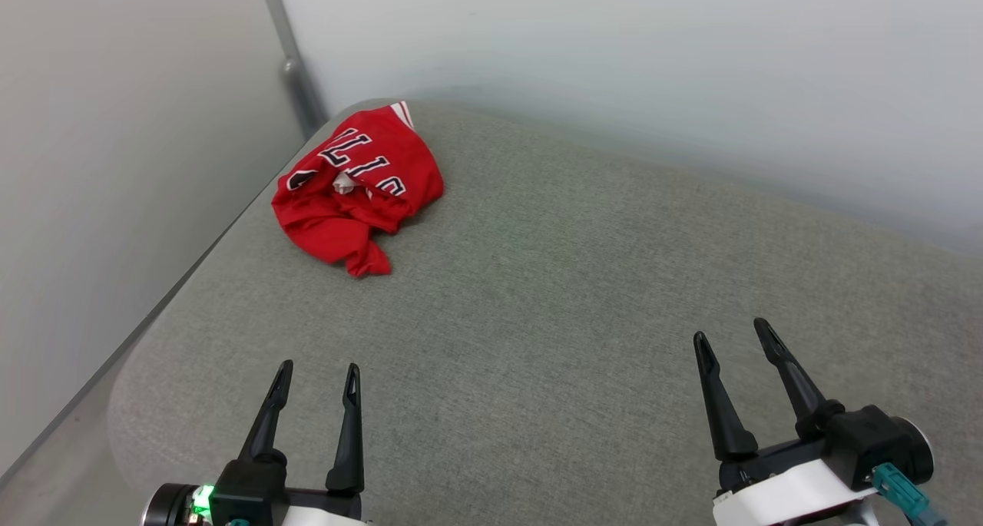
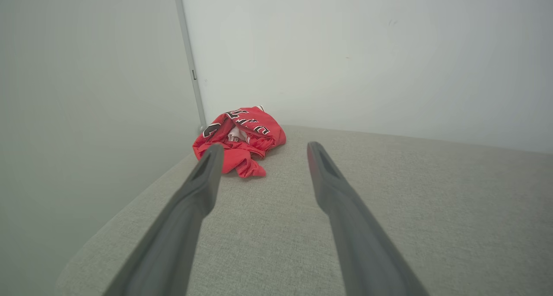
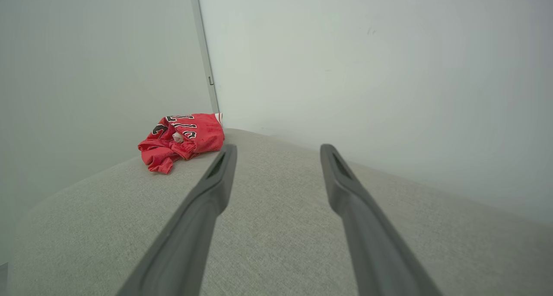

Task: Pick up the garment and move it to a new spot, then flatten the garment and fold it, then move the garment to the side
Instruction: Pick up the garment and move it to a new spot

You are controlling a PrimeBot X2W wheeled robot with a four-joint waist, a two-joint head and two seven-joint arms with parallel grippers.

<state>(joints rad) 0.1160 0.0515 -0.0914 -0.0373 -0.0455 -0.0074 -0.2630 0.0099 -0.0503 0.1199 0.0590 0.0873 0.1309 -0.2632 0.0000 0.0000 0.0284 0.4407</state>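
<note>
The garment [image 1: 357,192] is a red jersey with black, white-outlined letters, lying crumpled in a heap at the far left corner of the grey padded surface [image 1: 553,296]. It also shows ahead in the left wrist view as the garment [image 2: 239,140] and off to the left in the right wrist view as the garment [image 3: 181,140]. My left gripper [image 1: 319,376] hovers open at the near left, well short of the heap. My right gripper [image 1: 733,334] stands open at the near right, far from it. Both hold nothing.
Pale walls meet in a corner behind the heap, with a grey vertical post [image 1: 296,73] at the join. The padded surface's left edge [image 1: 192,272] runs close to the left wall, and its near left corner is rounded.
</note>
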